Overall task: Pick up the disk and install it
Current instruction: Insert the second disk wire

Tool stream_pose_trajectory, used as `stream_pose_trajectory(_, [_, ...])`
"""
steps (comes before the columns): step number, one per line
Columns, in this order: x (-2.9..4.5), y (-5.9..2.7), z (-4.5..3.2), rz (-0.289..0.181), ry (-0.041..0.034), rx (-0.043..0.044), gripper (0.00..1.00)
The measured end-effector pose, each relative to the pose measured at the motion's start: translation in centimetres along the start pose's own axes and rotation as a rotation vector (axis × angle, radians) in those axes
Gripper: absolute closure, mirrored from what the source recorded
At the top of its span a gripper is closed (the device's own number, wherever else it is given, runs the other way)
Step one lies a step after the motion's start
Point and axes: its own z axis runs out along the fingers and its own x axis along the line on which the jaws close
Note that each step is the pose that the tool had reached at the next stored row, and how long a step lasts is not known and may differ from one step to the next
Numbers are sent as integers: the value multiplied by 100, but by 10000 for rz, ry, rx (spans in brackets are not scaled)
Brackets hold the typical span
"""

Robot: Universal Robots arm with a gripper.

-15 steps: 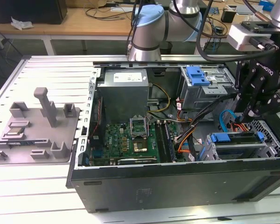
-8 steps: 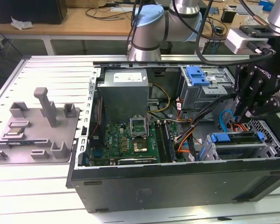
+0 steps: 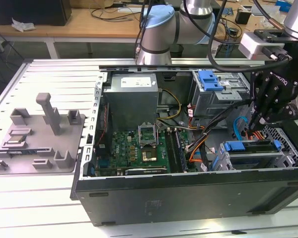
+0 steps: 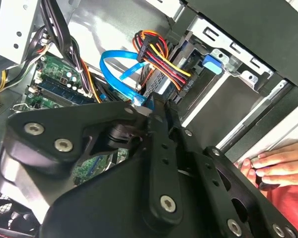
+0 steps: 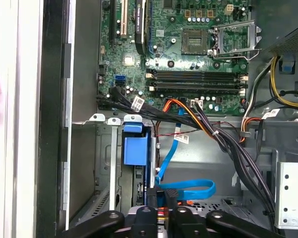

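Exterior view: pincer (image 3: 252,125) hangs inside open PC case (image 3: 188,191), fingers drawn together w/ a power cable's connector between them. Disk (image 3: 253,154) sits just below pincer in its drive cage, blue rail up, apparently seated already. Thin blue cable (image 5: 188,187) loops right beside the fingertips, near the disk's connector end.

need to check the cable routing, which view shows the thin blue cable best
The first wrist view: the thin blue cable runs unobstructed from its loop up toward the motherboard. The second wrist view shows the loop partly behind the claw. The exterior view shows a short stretch.
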Motion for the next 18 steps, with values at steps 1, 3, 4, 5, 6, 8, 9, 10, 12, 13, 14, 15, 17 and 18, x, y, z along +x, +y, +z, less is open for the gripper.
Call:
stream_pose_trajectory(1, [0,0,0,0,-3,0,84])
stream_pose_trajectory(3, [1,0,0,0,-10,1,84])
stream_pose_trajectory(4, [1,0,1,-1,-14,1,84])
stream_pose_trajectory(5, [2,0,1,0,-18,1,84])
stream_pose_trajectory(6, [2,0,1,0,-20,1,84])
stream_pose_trajectory(8, [2,0,1,0,-20,1,84])
stream_pose_trajectory(9, [2,0,1,-1,-22,1,84])
stream_pose_trajectory(10, [2,0,1,0,-23,1,84])
stream_pose_trajectory(12, [4,0,1,-1,-22,1,84])
stream_pose_trajectory(13, [8,0,2,0,-23,1,84])
stream_pose_trajectory(14, [10,0,1,0,-21,1,84])
stream_pose_trajectory(15, [14,0,2,0,-22,1,84])
stream_pose_trajectory(17, [21,-1,2,1,-22,1,84])
stream_pose_trajectory(18, [25,-3,3,0,-23,1,84])
